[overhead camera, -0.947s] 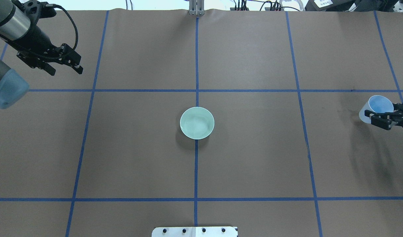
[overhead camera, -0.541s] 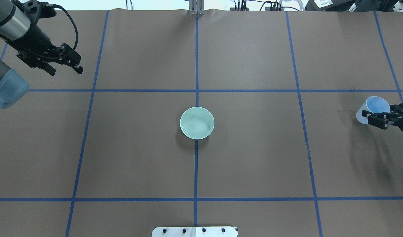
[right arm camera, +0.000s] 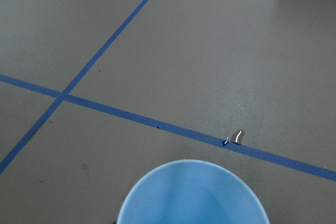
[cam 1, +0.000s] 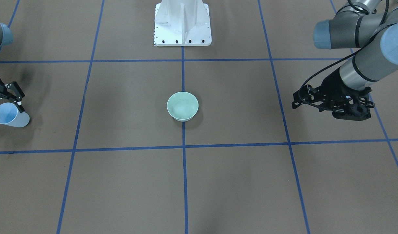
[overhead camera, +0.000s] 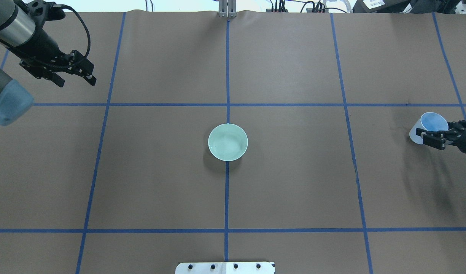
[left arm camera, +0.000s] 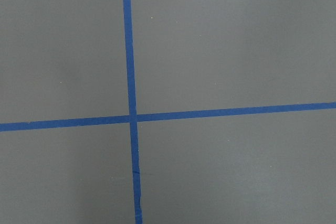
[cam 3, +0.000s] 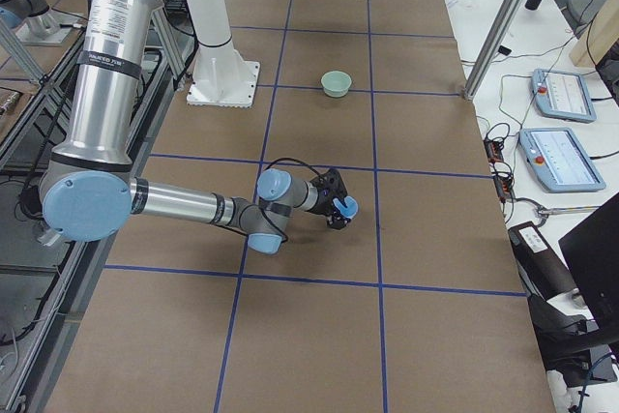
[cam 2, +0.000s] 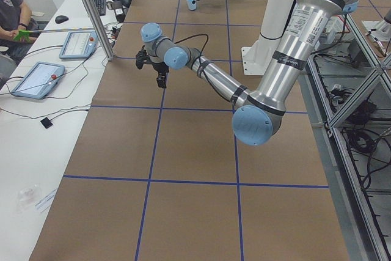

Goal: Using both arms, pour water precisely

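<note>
One change: right jaws, opening around cup (overhead camera: 430,121), have come slightly lower, still well apart from the bowl, so release is under way; water indiscernible in cup; left jaws released, empty, unmoved.

Mint-green bowl (overhead camera: 228,142), pale blue cup (overhead camera: 430,121), brown table (overhead camera: 293,182) (crossed by a blue tape grid (overhead camera: 160,104)).

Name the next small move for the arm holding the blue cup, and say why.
Probably finish setting the blue cup down and let go, keeping it level. The right gripper is lower and opening around the cup far to the right of the bowl, so pouring from here would likely miss it.
</note>
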You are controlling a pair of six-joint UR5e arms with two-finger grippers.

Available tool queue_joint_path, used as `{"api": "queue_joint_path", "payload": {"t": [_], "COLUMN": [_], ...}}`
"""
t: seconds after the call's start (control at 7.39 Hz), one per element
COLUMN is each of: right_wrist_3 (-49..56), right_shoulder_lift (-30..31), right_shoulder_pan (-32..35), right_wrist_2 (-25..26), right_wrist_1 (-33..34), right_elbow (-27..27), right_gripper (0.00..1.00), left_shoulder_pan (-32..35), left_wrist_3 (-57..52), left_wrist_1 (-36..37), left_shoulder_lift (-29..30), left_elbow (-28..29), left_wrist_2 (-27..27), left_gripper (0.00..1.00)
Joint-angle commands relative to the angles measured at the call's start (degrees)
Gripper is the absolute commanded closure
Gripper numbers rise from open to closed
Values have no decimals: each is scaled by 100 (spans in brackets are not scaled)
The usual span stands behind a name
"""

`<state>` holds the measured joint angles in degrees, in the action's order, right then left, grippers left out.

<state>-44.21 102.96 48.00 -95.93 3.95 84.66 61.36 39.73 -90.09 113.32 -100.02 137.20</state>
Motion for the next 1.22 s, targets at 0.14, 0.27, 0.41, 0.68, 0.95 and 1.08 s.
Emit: {"api": "queue_joint_path", "payload": {"t": [0.14,0.27,0.41,0.68,0.95,1.08], "right_wrist_3": [0,9,17,88,96,114], "right_shoulder_lift": [-4,-4,14,75,58,32], "right_shoulder_pan": [-19,-10,7,77,646,1014], "right_wrist_2": [4,-5,-22,-101,-766,-1126], "right_wrist_1": [0,-8,-9,-9,35,105], "right_elbow": [-20,24,111,278,323,332], "right_gripper": [1,1,1,1,1,1], "left_shoulder_pan": [8,8,8,17,17,-18], "left_wrist_3": [0,0,9,122,149,367], "left_wrist_1": [0,0,0,9,9,9], "left_shoulder_lift": [15,15,15,15,-2,32], "left_elbow": [-9,-9,-17,-79,-140,-132], "left_wrist_2": [0,0,0,0,0,0], "left_gripper": [0,0,0,0,0,0]}}
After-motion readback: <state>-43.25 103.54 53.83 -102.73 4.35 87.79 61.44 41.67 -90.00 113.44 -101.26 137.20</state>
